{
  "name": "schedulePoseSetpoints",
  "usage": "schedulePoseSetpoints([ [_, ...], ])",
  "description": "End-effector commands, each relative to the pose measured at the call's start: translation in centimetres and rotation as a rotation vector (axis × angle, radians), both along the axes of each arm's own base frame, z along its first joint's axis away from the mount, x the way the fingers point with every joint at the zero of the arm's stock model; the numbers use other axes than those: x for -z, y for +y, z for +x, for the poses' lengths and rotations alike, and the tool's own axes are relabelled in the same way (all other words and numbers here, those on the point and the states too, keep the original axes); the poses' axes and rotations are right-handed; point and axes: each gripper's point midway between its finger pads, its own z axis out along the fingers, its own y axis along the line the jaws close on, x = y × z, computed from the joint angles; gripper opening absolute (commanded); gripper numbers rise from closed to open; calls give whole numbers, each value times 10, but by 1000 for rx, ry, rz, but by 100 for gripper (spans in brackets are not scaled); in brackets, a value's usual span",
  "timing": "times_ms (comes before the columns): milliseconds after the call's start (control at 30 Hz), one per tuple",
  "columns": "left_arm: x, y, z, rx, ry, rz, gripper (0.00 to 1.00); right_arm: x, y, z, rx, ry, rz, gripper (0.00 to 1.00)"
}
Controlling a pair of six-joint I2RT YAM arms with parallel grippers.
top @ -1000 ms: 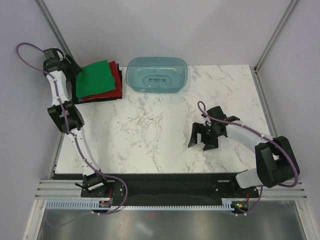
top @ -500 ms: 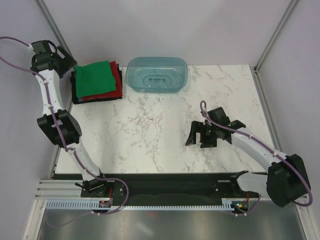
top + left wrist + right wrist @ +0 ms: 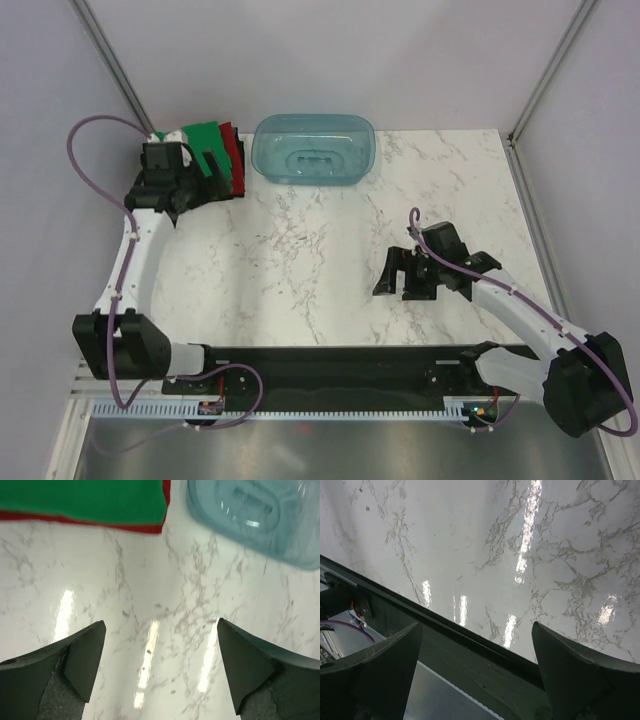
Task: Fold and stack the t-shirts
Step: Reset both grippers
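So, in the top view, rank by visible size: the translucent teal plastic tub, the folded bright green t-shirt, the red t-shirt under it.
Largest first:
translucent teal plastic tub
bright green t-shirt, partly covered
red t-shirt, only an edge

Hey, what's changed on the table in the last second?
The left gripper drew back from the far-left corner and now hovers open at the near edge of the t-shirt stack, holding nothing. The right arm's elbow swung outward; the right gripper barely shifted, open above the marble table. The green t-shirt stays on top, and the teal tub has not moved.
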Motion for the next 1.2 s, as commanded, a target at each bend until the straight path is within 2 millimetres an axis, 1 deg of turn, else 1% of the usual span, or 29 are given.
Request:
schedulePoseSetpoints([
  [0,17,4,-32,22,-52,102,99,-13,3,-1,-8,-52,39,98],
  [33,44,8,-42,12,-43,126,99,-11,2,-4,-12,-54,36,98],
  [67,52,11,-50,18,-59,160,99,-10,0,-6,-11,-50,32,98],
  [100,39,17,-59,-4,-136,186,100,-11,0,-8,-12,-57,37,98],
  [133,59,19,-67,12,-145,218,100,-6,-2,-13,-16,-45,33,98],
  [200,58,20,-74,20,-227,248,100,-3,-3,-17,-21,-42,35,98],
  [233,70,21,-86,38,-255,278,100,0,-4,-20,-22,-34,35,98],
  [267,57,21,-82,36,-350,293,100,2,-5,-22,-26,-33,35,98],
  [300,58,18,-84,53,-390,298,100,2,-5,-22,-27,-31,36,98],
  [333,74,16,-93,83,-409,320,100,3,-5,-23,-28,-28,36,98],
  [400,62,8,-91,123,-539,334,100,3,-5,-24,-32,-31,36,98],
  [433,81,8,-96,123,-530,337,100,3,-5,-23,-32,-33,36,98],
  [467,82,10,-98,110,-558,347,100,3,-5,-24,-31,-33,35,98],
  [500,74,12,-95,94,-614,358,100,2,-5,-24,-30,-38,38,98],
  [533,89,19,-98,47,-593,351,100,2,-5,-24,-30,-37,38,98],
  [667,96,20,-89,45,-587,354,100,3,-6,-24,-28,-42,39,98],
  [700,110,24,-86,30,-546,355,100,4,-6,-25,-28,-42,36,98],
  [767,113,26,-79,18,-562,349,100,8,-7,-26,-27,-37,35,98],
  [800,127,26,-75,27,-519,345,100,9,-6,-27,-30,-35,37,98],
  [833,121,24,-69,36,-554,353,100,10,-7,-27,-29,-33,37,98],
  [867,122,23,-66,42,-563,353,100,10,-7,-28,-30,-33,38,98],
  [900,126,24,-63,36,-560,343,100,9,-7,-28,-27,-34,39,98],
  [933,134,23,-58,40,-542,333,100,10,-8,-30,-26,-30,36,98],
  [1000,125,19,-46,61,-576,332,100,9,-9,-31,-26,-41,38,98],
  [1033,131,19,-42,62,-564,329,100,9,-9,-33,-27,-39,39,98],
  [1067,123,14,-37,87,-607,319,100,7,-10,-34,-24,-45,45,98],
  [1100,121,11,-36,104,-630,320,100,7,-10,-34,-21,-47,46,98],
  [1133,140,10,-35,117,-593,313,100,7,-11,-35,-20,-47,45,98],
  [1167,145,9,-35,125,-598,314,100,6,-11,-36,-19,-48,45,98],
])
